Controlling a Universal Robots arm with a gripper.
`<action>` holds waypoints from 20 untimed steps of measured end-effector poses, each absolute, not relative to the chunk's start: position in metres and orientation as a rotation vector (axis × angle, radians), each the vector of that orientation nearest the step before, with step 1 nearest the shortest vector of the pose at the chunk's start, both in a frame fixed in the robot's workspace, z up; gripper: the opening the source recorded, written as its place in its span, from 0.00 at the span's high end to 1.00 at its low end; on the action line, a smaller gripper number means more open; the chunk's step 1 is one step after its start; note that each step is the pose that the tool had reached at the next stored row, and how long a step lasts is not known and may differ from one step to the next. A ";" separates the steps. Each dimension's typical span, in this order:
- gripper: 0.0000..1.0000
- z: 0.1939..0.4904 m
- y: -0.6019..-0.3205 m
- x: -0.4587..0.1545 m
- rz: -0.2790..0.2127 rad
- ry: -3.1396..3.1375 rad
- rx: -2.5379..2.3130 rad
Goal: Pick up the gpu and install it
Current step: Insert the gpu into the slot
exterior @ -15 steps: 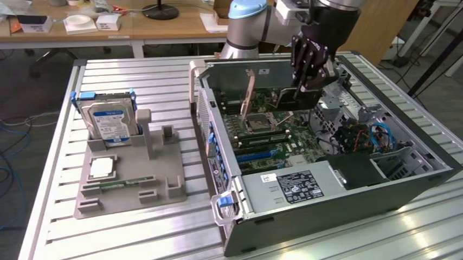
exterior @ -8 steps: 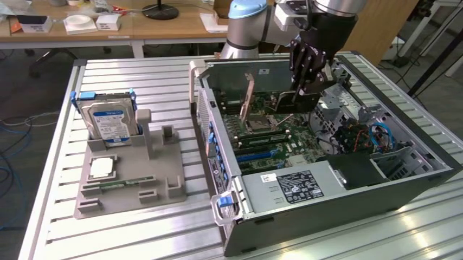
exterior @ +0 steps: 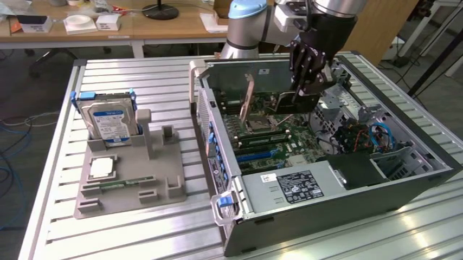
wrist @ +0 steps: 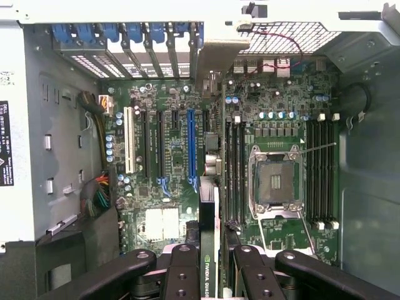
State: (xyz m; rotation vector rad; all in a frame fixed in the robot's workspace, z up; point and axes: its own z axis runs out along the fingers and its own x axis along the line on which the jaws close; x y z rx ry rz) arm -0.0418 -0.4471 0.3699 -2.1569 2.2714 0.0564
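Two jaws of the gripper [exterior: 307, 81]: clenched on the gpu [exterior: 298, 102], one on each flat side.
Gpu: upright, edge-on, over the motherboard [wrist: 169, 125].
Case [exterior: 326, 200]: open, on the table [exterior: 145, 76], toward the exterior view's right edge.
Tray [exterior: 130, 179]: beside the case, holding a hard drive [exterior: 108, 122].

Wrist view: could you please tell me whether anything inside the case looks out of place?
The CPU socket stands open and empty, with its lever swung loose. Nothing else looks askew; the gripper holds the gpu edge-on above the motherboard.
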 end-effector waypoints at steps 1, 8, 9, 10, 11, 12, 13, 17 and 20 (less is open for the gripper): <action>0.74 0.369 -0.447 -0.042 0.056 2.271 -2.157; 0.74 0.364 -0.447 -0.044 0.056 2.271 -2.157; 0.74 0.364 -0.447 -0.044 0.056 2.271 -2.157; 0.74 0.363 -0.447 -0.044 0.056 2.271 -2.157; 0.74 0.362 -0.447 -0.044 0.056 2.271 -2.157; 0.74 0.361 -0.447 -0.045 0.056 2.271 -2.157; 0.74 0.360 -0.447 -0.045 0.056 2.271 -2.157; 0.74 0.357 -0.449 -0.045 0.056 2.272 -2.157; 0.74 0.354 -0.451 -0.045 0.056 2.271 -2.157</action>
